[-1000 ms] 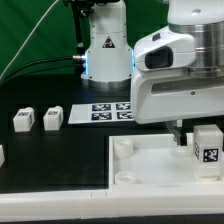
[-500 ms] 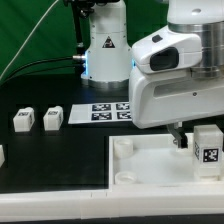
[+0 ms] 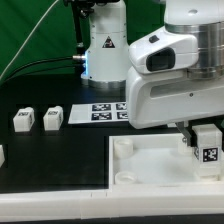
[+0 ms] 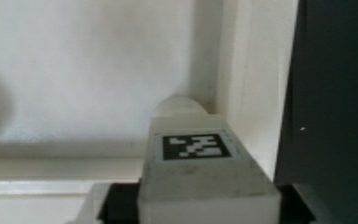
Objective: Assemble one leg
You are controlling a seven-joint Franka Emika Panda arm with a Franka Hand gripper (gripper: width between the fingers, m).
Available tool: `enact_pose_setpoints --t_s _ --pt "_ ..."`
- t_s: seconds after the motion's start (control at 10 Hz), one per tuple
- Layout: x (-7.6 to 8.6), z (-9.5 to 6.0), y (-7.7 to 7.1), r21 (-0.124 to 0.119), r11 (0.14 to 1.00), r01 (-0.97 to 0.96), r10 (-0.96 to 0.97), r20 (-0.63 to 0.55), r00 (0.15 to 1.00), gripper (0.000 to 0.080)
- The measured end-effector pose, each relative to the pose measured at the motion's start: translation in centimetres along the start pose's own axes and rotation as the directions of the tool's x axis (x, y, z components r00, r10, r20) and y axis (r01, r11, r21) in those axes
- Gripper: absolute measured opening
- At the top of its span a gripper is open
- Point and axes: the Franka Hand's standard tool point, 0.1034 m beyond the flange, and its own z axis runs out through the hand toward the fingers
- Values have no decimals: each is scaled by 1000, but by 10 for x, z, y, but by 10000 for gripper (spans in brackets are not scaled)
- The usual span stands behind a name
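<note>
Now, hand: clenched on the leg, one finger each side
Leg: marker face showing, tip by an inner corner of the tray piece; contact unclear
Tray piece: beneath the hand
Loose pegs: well apart from the hand, on the tabletop

Four small white plastic block-like legs are present, one cut off at the edge; one large white tray-shaped piece; one flat white marker board.
</note>
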Motion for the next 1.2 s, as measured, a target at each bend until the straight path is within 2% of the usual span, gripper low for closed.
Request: enact_pose_setpoints --t_s 0.3,0.5,0.7,0.9,1.0,1.1,1.2 --pt "0 0 1 1 999 -43 43 1 999 296" --pt "0 1 1 21 964 -265 265 -19 964 295" --pt "-2 2 -2 26 834 -551 552 -25 834 295" --pt "-3 3 -7 27 688 -725 726 -21 687 295" --pt "-3 4 -10 32 555 -831 832 -13 555 295" --pt "-3 4 -12 35 486 -873 874 -8 486 295" --pt "-3 4 -12 38 381 -924 925 2 381 295"
